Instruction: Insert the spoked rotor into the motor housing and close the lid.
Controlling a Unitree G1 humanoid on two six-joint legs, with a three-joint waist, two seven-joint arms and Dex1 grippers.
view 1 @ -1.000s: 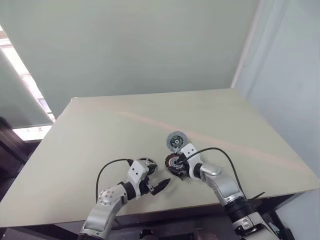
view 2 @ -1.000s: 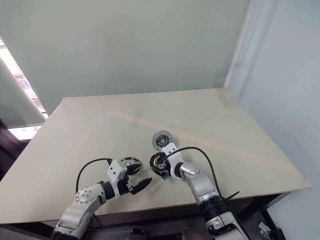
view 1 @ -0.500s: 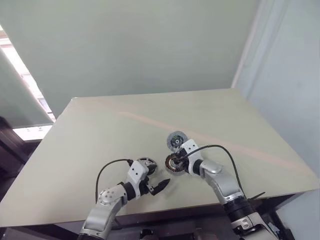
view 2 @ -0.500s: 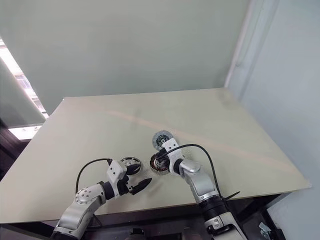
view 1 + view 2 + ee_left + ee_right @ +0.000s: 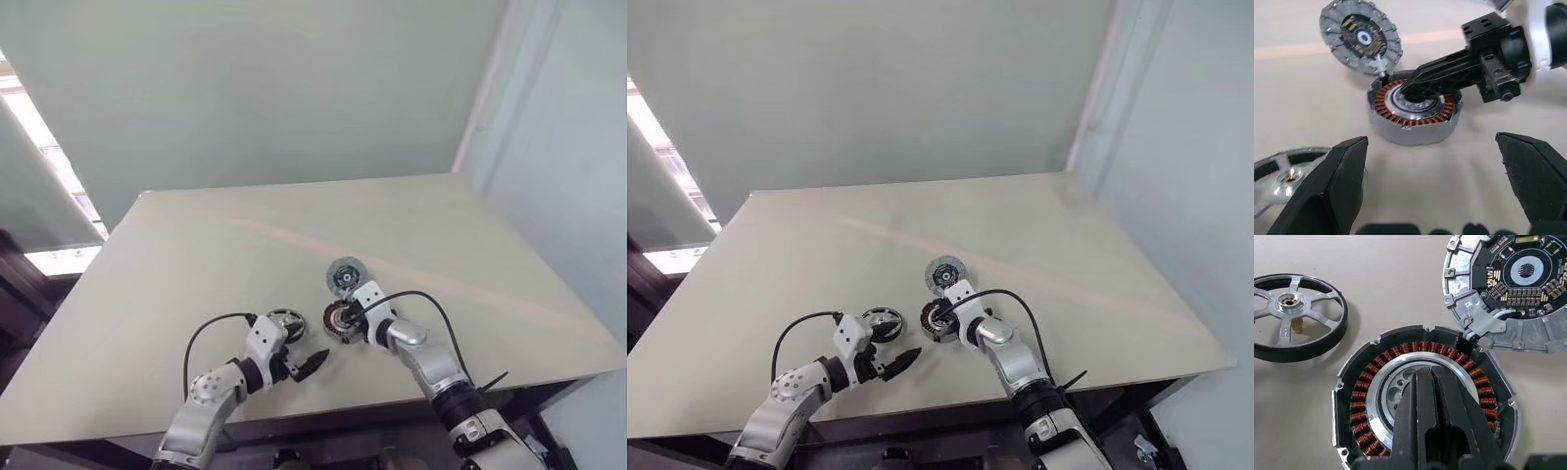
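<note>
Copper windings ring the motor housing point(image 5: 1425, 396), which lies flat on the pale table point(image 5: 196, 255) with its open face up, close to the near edge. The right pincer point(image 5: 1432, 396) rests its black fingers point(image 5: 1440, 76) pressed together over the silver hub, gripping nothing, apparently steadying the housing. The left pincer point(image 5: 1435, 181) hovers nearer still, its fingers spread wide and empty. The spoked rotor point(image 5: 1295, 316) lies flat just beside the housing on the robot's left, spokes and hub upward, axis vertical; being round, it has no long axis. To do this step well, the left pincer should probably take the rotor by its black rim, keep it level, and centre it over the hub. Beyond the housing lies the lid point(image 5: 1511, 289), touching its far rim.
</note>
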